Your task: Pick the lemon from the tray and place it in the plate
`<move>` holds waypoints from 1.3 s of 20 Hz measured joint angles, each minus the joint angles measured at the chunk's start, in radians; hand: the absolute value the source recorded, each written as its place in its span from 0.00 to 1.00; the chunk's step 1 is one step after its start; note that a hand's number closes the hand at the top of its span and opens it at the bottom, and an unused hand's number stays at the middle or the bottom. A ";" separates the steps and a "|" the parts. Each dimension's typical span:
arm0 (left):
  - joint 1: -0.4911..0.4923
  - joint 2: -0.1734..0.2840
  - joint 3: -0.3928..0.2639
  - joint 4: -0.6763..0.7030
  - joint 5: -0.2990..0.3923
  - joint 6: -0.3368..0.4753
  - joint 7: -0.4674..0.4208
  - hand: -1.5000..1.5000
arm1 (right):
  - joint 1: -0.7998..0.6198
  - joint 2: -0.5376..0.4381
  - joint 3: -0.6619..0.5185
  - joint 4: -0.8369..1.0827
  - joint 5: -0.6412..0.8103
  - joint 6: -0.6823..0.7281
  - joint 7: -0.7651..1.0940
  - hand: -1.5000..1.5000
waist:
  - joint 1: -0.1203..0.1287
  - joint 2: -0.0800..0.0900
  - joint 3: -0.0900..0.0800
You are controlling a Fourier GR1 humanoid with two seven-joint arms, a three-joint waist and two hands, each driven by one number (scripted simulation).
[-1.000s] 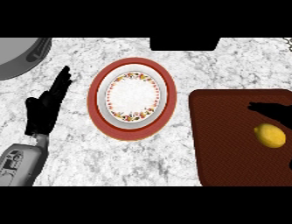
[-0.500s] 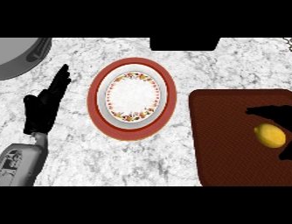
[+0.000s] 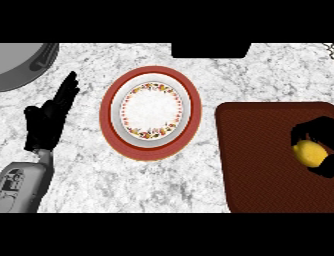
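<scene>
The lemon [image 3: 310,153] sits on the dark red tray [image 3: 262,160] at the right side of the marble counter [image 3: 89,180], close to the tray's right edge, and the right hand [image 3: 331,145] is wrapped around it: black fingers arch over the top and another part curls under its lower right, so the yellow shows only through the gap between them. I'd call that hand closed on the lemon, though I can't tell whether the fruit has left the tray surface yet. The plate [image 3: 151,111], white with a flowered rim and sitting on a wider red one, lies well apart to the left, across a stretch of bare counter. The left hand [image 3: 49,116] rests open, fingers straight and pointing up, just left of the plate. Further off, a grey pan [image 3: 11,62] sits in the top left corner. From where I stand, the risk is the lemon itself: it is round and smooth, and only partly enclosed, so it could squirt out of the open side as the hand lifts or swings left. A low carry could also clip the tray's edge or the plate's rim, and a release off-centre could let the lemon roll off the shallow plate.
</scene>
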 measured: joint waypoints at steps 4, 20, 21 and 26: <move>0.031 -0.005 0.011 -0.007 -0.003 -0.014 -0.020 0.50 | 0.011 0.011 -0.050 -0.061 -0.029 0.012 0.002 1.00 | -0.003 0.000 0.001; 0.074 -0.017 0.017 -0.025 -0.026 0.019 -0.013 0.50 | 0.173 0.387 -0.095 -0.678 0.096 -0.297 0.784 1.00 | -0.049 -0.020 -0.002; 0.062 -0.012 0.020 -0.025 -0.022 0.012 -0.006 0.50 | 0.176 0.404 -0.069 -0.735 0.115 -0.295 0.811 1.00 | -0.044 -0.018 -0.002; 0.039 -0.025 0.012 -0.019 -0.023 0.000 -0.004 0.50 | 0.111 0.500 0.050 -0.896 0.185 -0.247 0.933 1.00 | -0.018 -0.007 -0.001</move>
